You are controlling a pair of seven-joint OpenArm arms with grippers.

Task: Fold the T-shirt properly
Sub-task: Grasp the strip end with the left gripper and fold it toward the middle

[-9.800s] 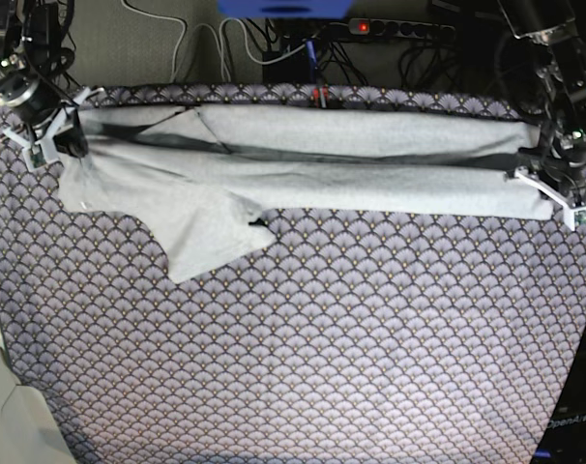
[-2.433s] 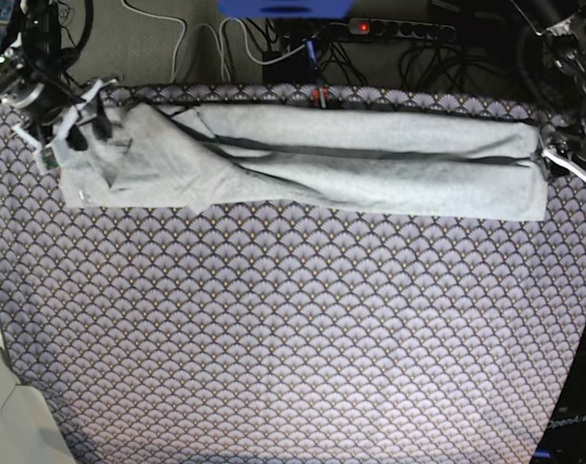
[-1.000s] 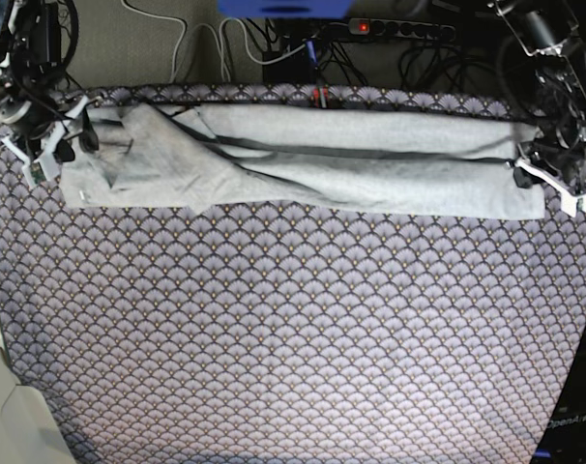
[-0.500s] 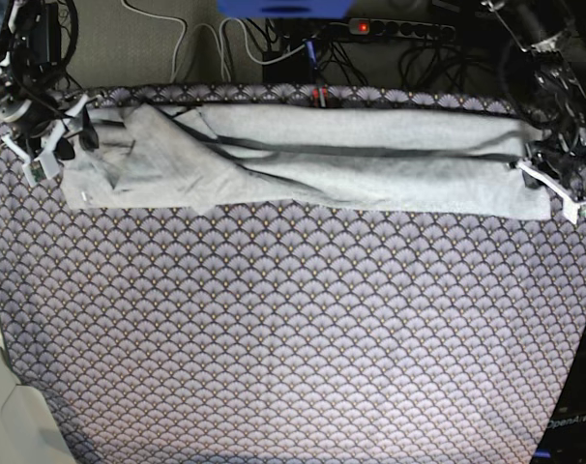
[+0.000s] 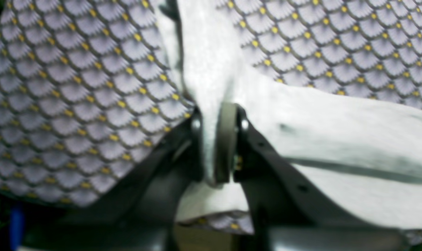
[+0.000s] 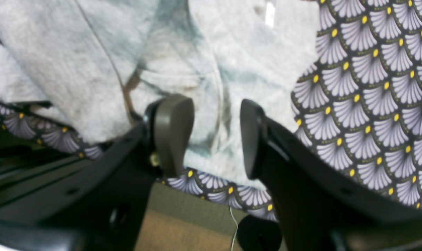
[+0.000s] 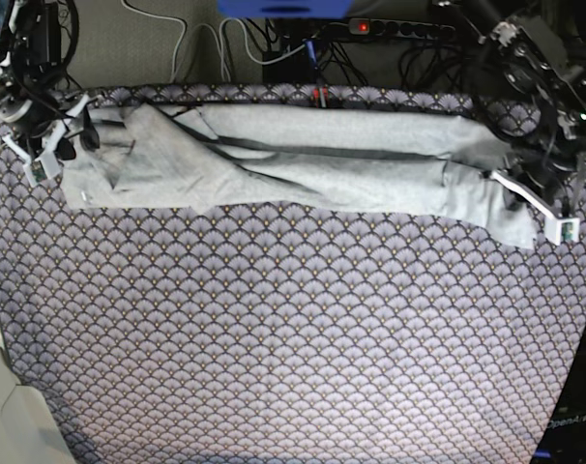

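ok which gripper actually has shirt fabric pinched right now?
The left gripper: its jaws are shut on a ridge of the T-shirt. The right gripper stands open over the other end, with nothing clamped.

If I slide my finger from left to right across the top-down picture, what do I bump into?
right gripper → T-shirt → left gripper, all on the patterned cloth.

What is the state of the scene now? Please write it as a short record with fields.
surface: patterned cloth
T-shirt: folded into a long band across the far side
left gripper: shut on the T-shirt's end
right gripper: open, jaws either side of a fabric fold, not pinching
task: folding not finished
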